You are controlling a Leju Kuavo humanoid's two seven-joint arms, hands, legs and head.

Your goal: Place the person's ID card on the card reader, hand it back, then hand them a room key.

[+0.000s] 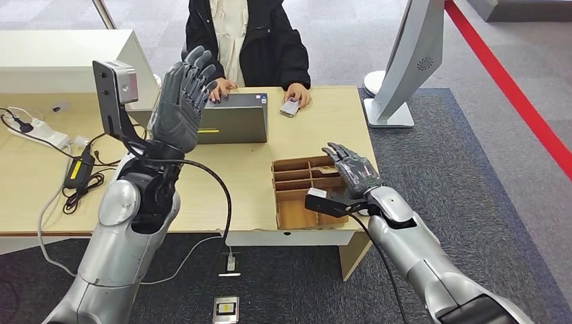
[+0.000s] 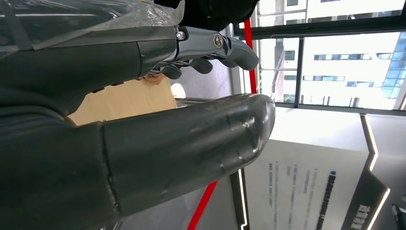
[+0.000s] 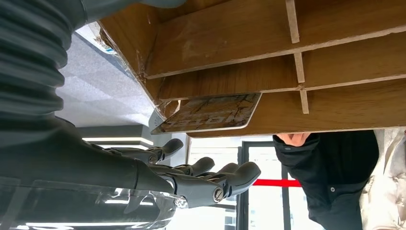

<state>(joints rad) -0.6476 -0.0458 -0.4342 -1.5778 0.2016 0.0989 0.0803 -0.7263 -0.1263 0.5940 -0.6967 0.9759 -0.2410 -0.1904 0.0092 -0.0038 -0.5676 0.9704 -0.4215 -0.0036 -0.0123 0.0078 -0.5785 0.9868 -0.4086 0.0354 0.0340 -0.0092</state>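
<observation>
Both hands, the left hand (image 1: 181,101) raised and the right hand (image 1: 354,169) over the wooden tray (image 1: 291,196), are shown empty with fingers apart; the room key (image 3: 210,114), judged thin, stiff, light and slippery, is best pinched by its protruding edge

Card reader (image 1: 233,118) sits at desk (image 1: 40,182) far edge, before the person (image 1: 246,40). Divided tray (image 1: 297,189) lies right of it, near edge (room key (image 3: 208,114) inside). Power strip (image 1: 40,133) far left.
</observation>
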